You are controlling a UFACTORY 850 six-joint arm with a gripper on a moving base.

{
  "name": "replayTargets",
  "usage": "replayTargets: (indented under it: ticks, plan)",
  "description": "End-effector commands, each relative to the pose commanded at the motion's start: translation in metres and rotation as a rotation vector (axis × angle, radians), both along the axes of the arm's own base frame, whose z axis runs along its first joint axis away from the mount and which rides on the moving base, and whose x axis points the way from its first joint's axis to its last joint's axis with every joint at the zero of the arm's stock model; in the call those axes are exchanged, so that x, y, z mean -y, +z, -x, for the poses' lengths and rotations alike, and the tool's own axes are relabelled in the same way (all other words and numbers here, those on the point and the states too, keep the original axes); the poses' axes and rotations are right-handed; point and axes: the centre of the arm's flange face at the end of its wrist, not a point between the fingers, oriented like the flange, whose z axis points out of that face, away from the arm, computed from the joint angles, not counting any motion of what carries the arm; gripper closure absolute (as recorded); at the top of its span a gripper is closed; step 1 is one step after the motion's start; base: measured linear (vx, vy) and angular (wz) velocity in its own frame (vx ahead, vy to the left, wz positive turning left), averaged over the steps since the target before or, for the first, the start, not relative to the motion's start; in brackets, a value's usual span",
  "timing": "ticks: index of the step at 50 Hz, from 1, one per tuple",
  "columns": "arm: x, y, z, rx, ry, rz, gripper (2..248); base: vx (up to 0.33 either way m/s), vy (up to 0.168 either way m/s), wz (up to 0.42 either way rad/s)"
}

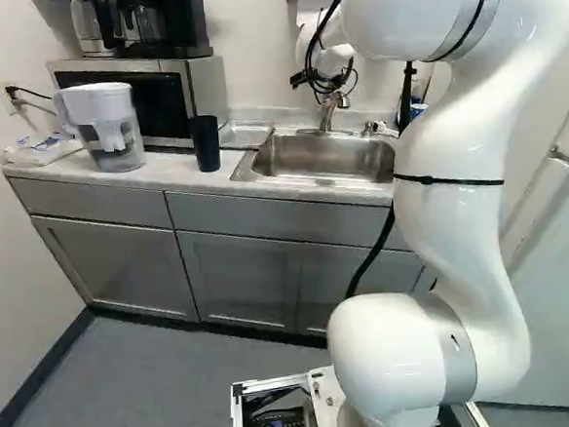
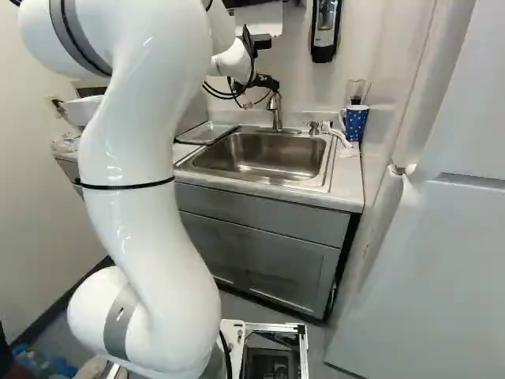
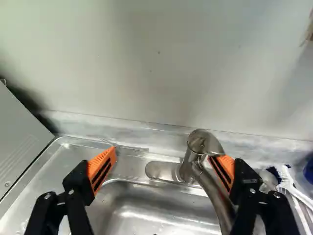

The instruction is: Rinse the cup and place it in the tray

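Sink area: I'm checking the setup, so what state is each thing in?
End effector: open, holding nothing.
Faucet: no flow visible.
Dark cup: upright.
Spotted mug: upright.
Tray: lying flat, nothing seen on it.
Pitcher: upright.
Cabinet doors: shut.

Base views from behind, wrist view close — all share the sink [image 2: 264,158].

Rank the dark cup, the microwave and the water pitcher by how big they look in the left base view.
1. Microwave, partly behind the pitcher
2. Water pitcher
3. Dark cup, clearly smallest
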Motion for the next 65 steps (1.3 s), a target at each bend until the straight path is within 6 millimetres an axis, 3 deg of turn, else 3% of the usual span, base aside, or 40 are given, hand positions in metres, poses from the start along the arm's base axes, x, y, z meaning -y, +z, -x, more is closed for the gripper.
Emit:
replayTargets:
  ticks: [65]
  plan:
    - [-0.0074,0.0057,0.0011,0.06,0.011,0.007,3,0.0,0.0,0.0]
